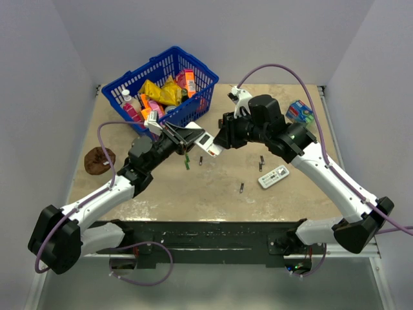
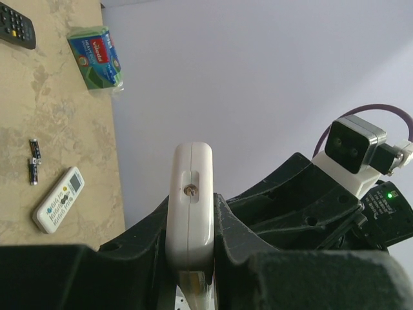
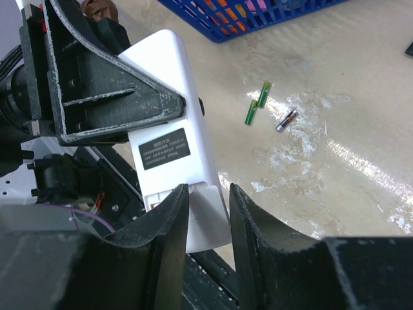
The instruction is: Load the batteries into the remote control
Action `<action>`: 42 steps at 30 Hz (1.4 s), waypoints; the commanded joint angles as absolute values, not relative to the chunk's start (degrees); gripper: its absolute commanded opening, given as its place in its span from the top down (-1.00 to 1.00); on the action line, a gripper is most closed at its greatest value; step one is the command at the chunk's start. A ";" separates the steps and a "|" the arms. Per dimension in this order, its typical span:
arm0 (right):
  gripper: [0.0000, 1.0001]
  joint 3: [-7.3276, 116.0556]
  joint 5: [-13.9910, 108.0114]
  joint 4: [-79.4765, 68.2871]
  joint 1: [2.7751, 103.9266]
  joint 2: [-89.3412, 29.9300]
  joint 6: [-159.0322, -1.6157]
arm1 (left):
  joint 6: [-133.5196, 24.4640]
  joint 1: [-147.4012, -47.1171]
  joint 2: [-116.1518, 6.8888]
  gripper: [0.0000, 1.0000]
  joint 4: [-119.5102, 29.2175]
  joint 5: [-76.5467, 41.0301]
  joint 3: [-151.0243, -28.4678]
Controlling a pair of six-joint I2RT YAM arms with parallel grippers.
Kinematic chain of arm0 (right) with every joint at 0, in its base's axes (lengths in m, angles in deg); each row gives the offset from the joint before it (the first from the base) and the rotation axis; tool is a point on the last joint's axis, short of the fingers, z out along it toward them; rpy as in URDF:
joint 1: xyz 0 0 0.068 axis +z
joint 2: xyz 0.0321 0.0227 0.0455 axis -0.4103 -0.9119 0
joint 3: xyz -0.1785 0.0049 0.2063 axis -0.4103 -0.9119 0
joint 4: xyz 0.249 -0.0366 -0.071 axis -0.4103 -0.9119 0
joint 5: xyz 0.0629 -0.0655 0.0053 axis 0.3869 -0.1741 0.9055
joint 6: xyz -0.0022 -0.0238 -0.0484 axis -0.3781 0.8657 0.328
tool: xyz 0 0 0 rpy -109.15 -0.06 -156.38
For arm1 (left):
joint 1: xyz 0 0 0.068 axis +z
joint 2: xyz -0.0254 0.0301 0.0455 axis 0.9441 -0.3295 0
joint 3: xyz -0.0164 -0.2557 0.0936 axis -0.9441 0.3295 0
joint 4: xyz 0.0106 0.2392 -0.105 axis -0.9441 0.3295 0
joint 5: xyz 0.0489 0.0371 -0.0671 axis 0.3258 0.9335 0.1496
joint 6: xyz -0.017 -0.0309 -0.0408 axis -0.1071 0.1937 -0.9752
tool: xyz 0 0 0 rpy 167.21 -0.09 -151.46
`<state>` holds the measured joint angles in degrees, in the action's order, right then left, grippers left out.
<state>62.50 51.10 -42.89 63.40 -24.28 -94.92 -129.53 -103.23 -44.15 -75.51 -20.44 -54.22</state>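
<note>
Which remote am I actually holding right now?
The short white remote control, lifted mid-table; the white buttoned remote and the black remote lie on the table.

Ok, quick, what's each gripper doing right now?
Left gripper: closed, holding the white remote control.
Right gripper: closed on the free end of the same remote, one finger on each side.
</note>
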 commanded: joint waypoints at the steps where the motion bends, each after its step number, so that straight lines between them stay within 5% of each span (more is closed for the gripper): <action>1: 0.32 64.69 49.13 -44.99 63.95 -24.74 -93.72 | -132.95 -103.81 -43.91 1.00 -83.47 -17.32 -54.58; 42: 0.28 67.67 46.05 -46.48 70.10 -26.14 -91.18 | -141.21 -104.69 -43.83 1.00 -87.95 -10.12 -49.75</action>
